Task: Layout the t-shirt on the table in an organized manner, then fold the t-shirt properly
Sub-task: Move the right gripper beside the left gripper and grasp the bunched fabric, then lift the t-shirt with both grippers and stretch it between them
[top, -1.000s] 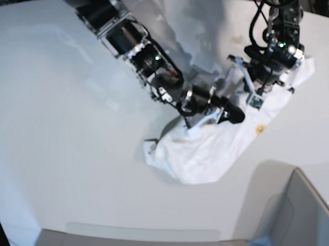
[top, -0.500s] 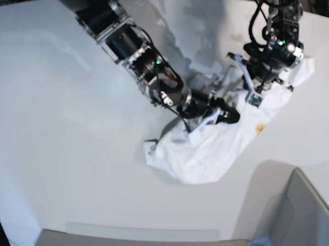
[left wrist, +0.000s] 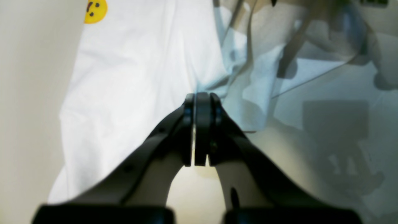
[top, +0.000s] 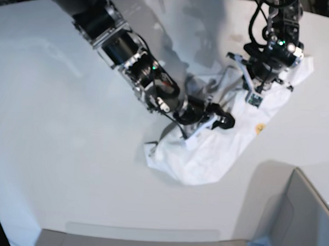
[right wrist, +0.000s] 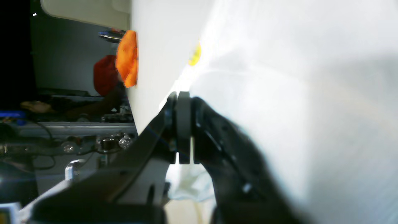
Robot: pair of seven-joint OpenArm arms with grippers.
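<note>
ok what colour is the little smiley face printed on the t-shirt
Yellow with dark features, on the white t-shirt; the smiley face shows best in the left wrist view.

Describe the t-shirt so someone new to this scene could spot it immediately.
Start from the big white table and look right of centre, between the two black arms. The t-shirt lies there as a crumpled white heap. Unlike the smooth tabletop it is wrinkled, with a small yellow face print.
</note>
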